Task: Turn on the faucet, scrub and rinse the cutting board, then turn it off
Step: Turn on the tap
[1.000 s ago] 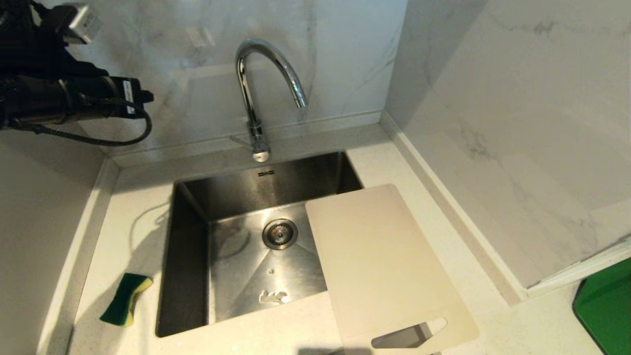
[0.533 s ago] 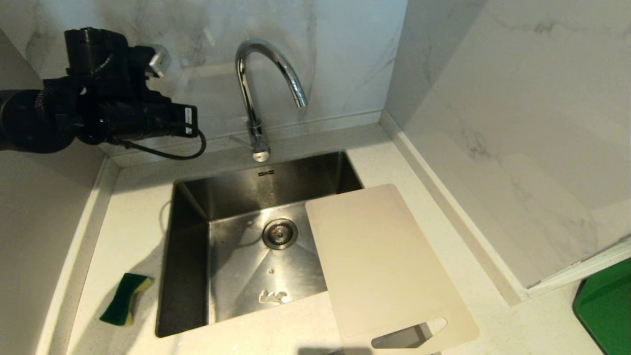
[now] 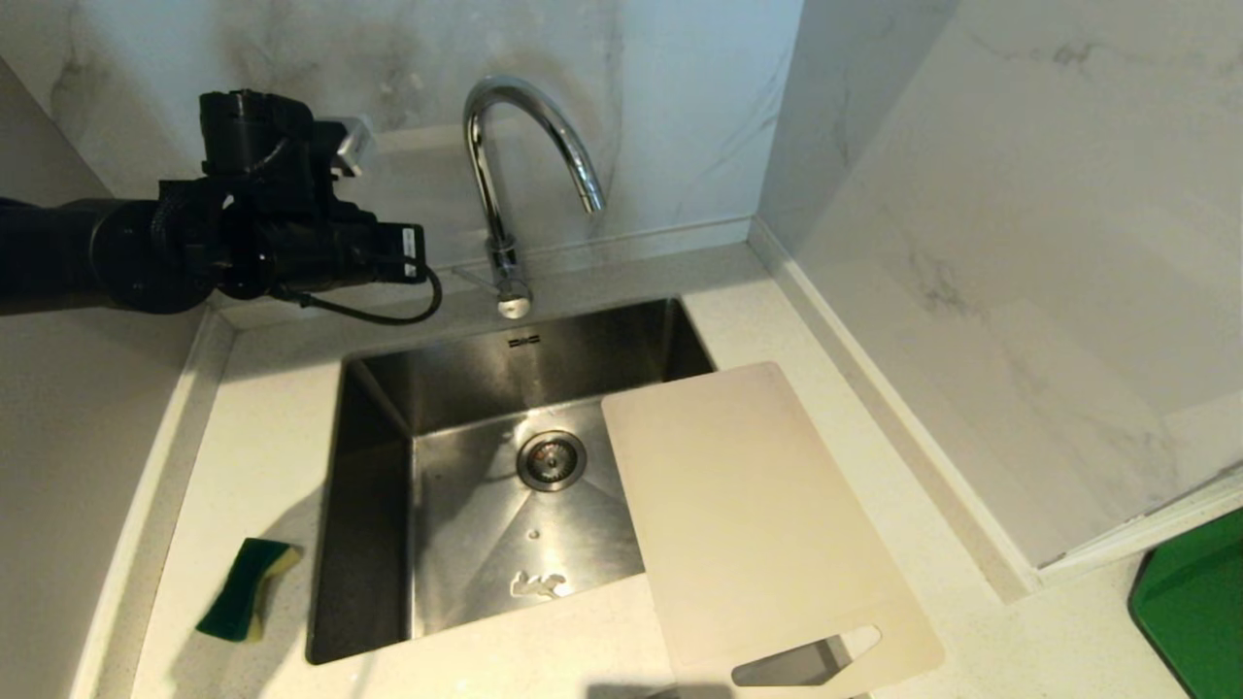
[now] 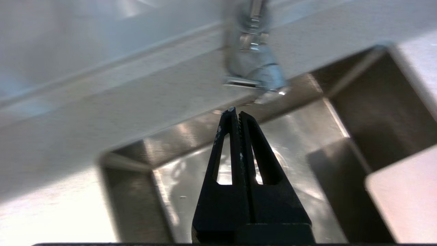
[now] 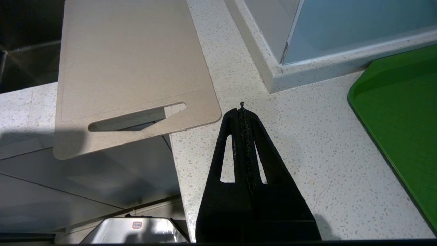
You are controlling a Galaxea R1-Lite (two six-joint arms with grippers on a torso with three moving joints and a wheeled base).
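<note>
The chrome gooseneck faucet (image 3: 495,175) stands behind the sink, its thin lever (image 3: 473,277) sticking out to the left of its base. No water runs from it. My left arm (image 3: 291,243) reaches in from the left, just left of the faucet base. In the left wrist view my left gripper (image 4: 238,112) is shut and empty, its tips a short way from the faucet base (image 4: 254,68). The cream cutting board (image 3: 757,515) lies flat across the sink's right rim, handle slot nearest me. My right gripper (image 5: 241,111) hangs shut and empty over the counter beside the board (image 5: 136,68).
A green and yellow sponge (image 3: 248,587) lies on the counter left of the steel sink (image 3: 388,388). A green tray (image 3: 1190,612) sits at the far right. Marble walls close in behind and on the right. The drain (image 3: 551,460) shows in the basin floor.
My left arm has swung right and lower from the upper left corner toward the faucet base. The board, the sponge and the right gripper have not moved.
</note>
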